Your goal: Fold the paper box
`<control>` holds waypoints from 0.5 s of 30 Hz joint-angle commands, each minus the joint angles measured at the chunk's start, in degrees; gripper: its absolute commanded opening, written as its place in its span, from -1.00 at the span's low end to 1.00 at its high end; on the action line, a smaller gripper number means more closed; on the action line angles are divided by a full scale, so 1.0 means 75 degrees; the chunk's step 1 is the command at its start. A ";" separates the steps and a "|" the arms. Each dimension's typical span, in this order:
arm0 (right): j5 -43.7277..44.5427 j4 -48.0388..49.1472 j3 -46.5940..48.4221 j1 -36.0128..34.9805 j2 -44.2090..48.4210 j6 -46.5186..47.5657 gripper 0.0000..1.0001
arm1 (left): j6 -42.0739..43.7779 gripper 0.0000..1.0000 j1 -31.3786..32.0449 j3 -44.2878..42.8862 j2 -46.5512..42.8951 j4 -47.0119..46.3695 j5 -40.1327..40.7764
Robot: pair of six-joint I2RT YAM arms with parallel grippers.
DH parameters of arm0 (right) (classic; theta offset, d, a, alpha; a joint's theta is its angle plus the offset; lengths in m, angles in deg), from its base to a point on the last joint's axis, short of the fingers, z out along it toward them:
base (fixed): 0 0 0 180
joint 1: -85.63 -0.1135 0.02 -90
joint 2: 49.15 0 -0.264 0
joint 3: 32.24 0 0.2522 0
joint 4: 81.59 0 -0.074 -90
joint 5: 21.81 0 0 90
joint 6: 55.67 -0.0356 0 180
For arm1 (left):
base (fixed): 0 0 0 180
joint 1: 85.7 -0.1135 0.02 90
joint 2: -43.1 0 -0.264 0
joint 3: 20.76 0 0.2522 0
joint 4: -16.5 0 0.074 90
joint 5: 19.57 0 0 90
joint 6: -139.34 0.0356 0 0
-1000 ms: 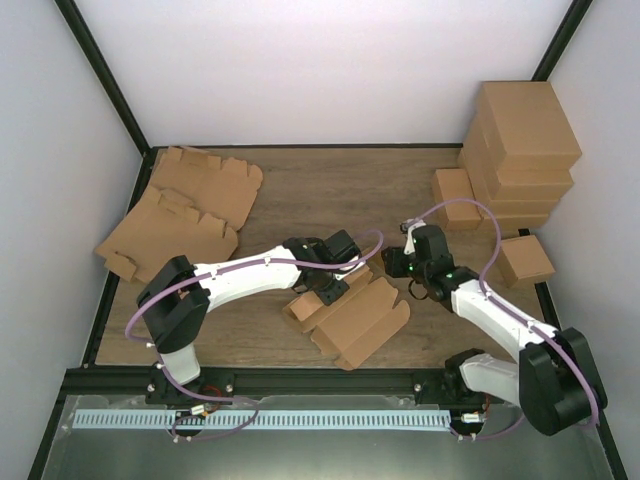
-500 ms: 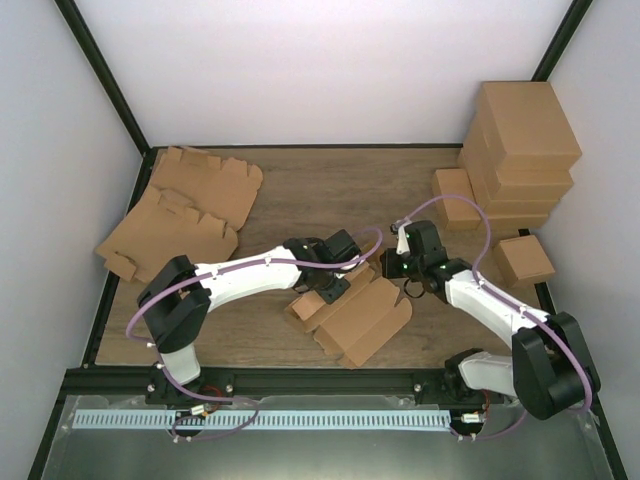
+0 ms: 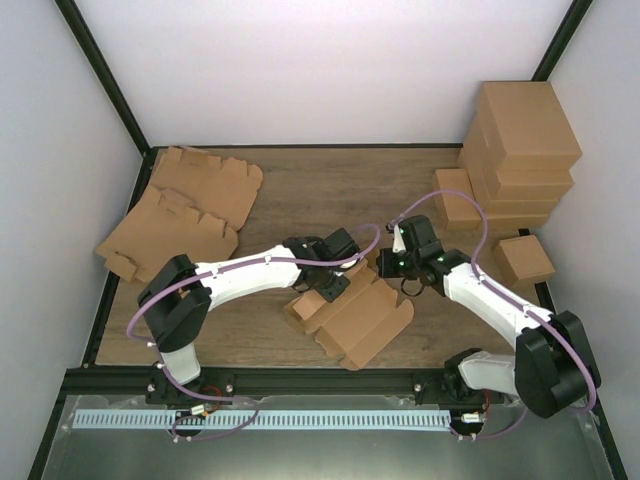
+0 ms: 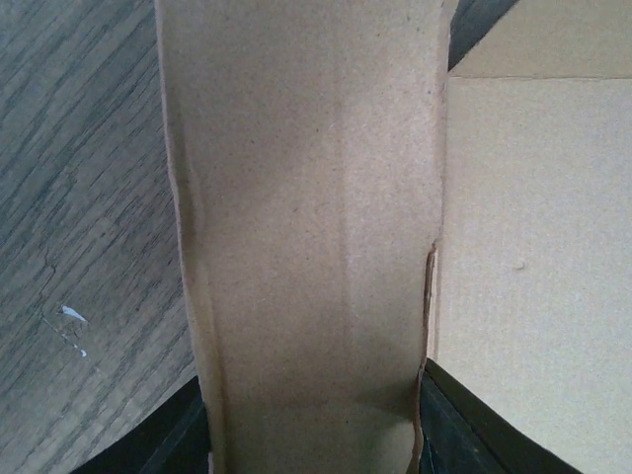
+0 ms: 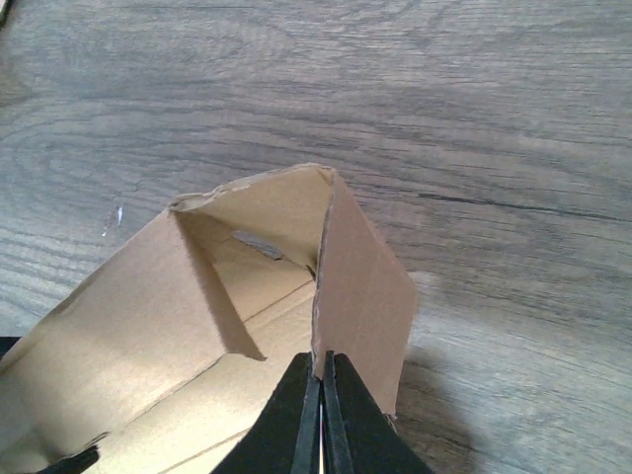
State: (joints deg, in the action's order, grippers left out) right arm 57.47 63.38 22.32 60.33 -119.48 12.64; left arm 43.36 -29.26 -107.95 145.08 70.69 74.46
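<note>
Far left on the surface [image 3: 330,190], two flat blanks [image 3: 190,205] overlap, well apart from the action; moving in, the left end effector [image 3: 328,287] is down on the box [image 3: 365,320], fingers [image 4: 178,444] about half apart and pressed to either edge of one upright wall strip; one box in play, and it sits mid-surface toward the near edge, between the two arms, partly formed with walls up and a wide panel lying flat; on its right end, the right end effector [image 5: 319,375] is pinched narrow on the edge of a standing flap, fingers all but meeting; far right, two small boxes [image 3: 455,200] sit by a stack of cartons [image 3: 525,130] against the wall; how many cartons are in that stack I can't quite count.
</note>
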 commanded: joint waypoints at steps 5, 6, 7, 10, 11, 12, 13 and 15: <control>-0.0080 0.0084 0.0832 -0.0352 -0.0342 -0.0248 -0.99 | -0.0109 -0.08 -0.0009 0.0004 0.0287 0.0009 -0.0118; -0.0066 0.0120 0.0908 -0.0353 -0.0446 -0.0236 -0.99 | -0.0122 -0.08 -0.0025 0.0005 0.0280 -0.0013 -0.0201; -0.0064 0.0117 0.0999 -0.0353 -0.0578 -0.0245 -0.99 | -0.0125 -0.08 -0.0042 -0.0001 0.0274 -0.0035 -0.0314; -0.0134 0.0029 0.1241 -0.0382 -0.0766 -0.0375 -0.99 | -0.0121 -0.08 -0.0126 0.0039 0.0222 -0.0103 -0.0498; -0.0128 0.0000 0.1277 -0.0394 -0.0792 -0.0432 -0.98 | -0.0119 -0.08 -0.0151 0.0051 0.0204 -0.0115 -0.0529; -0.0129 -0.0018 0.1289 -0.0410 -0.0785 -0.0510 -0.98 | -0.0126 -0.08 -0.0188 0.0062 0.0184 -0.0121 -0.0548; -0.0154 -0.0036 0.1328 -0.0412 -0.0806 -0.0568 -0.98 | -0.0128 -0.08 -0.0229 0.0083 0.0169 -0.0133 -0.0615; -0.0246 -0.0177 0.1494 -0.0432 -0.0862 -0.0692 -0.98 | -0.0129 -0.08 -0.0279 0.0099 0.0159 -0.0202 -0.0719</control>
State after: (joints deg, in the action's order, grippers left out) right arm 58.13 61.41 28.57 58.39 -125.84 9.93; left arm 42.12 -30.90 -107.95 145.25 70.29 72.80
